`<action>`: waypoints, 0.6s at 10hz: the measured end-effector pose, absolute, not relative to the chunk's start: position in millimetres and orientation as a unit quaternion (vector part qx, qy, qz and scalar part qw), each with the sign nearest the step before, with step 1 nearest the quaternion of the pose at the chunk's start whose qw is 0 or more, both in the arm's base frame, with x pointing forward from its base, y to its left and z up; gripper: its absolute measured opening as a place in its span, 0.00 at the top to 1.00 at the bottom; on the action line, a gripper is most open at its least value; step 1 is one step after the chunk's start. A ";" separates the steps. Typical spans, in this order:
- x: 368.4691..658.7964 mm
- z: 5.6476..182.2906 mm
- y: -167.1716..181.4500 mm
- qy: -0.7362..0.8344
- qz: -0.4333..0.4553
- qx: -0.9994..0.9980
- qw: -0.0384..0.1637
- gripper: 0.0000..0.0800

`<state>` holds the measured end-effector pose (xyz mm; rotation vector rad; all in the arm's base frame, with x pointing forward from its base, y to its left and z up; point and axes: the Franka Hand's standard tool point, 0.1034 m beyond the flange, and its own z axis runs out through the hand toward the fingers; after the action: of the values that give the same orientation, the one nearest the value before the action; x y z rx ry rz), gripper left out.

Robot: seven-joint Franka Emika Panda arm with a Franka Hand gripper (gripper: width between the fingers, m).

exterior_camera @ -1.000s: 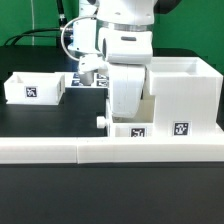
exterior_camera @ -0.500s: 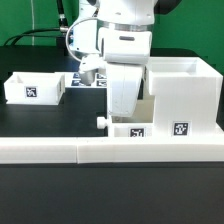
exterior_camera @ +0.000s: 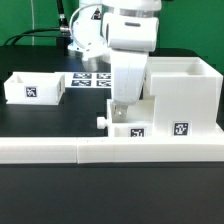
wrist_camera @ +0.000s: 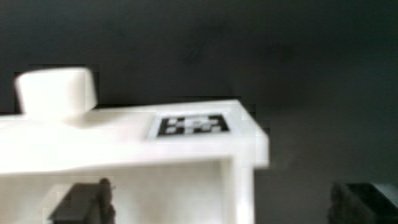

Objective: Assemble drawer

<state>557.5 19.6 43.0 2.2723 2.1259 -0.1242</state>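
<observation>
The big white casing (exterior_camera: 185,90) stands at the exterior view's right. A small knobbed tray (exterior_camera: 135,128) sits in its lower part, its knob (exterior_camera: 101,122) sticking out toward the left. My gripper (exterior_camera: 120,108) hangs just above this tray. In the wrist view the tray's top (wrist_camera: 107,140), its knob (wrist_camera: 54,90) and a square tag (wrist_camera: 196,125) show. The gripper (wrist_camera: 222,205) is open and empty, with one finger (wrist_camera: 80,203) over the tray and the other over the black table. A second tray (exterior_camera: 35,88) lies apart at the left.
The long low white wall strip (exterior_camera: 110,150) runs along the front of the black table. The marker board (exterior_camera: 93,80) lies behind the arm, between the left tray and the casing. Cables hang at the back.
The arm has risen from the tray at the casing and shifted a little to the exterior view's right. The trays and the casing have not moved.
</observation>
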 end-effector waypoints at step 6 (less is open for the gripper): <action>556.3 62.6 -39.5 0.724 -0.060 0.688 0.000 0.19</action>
<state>556.3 -39.5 62.6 2.1603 2.2738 -0.1886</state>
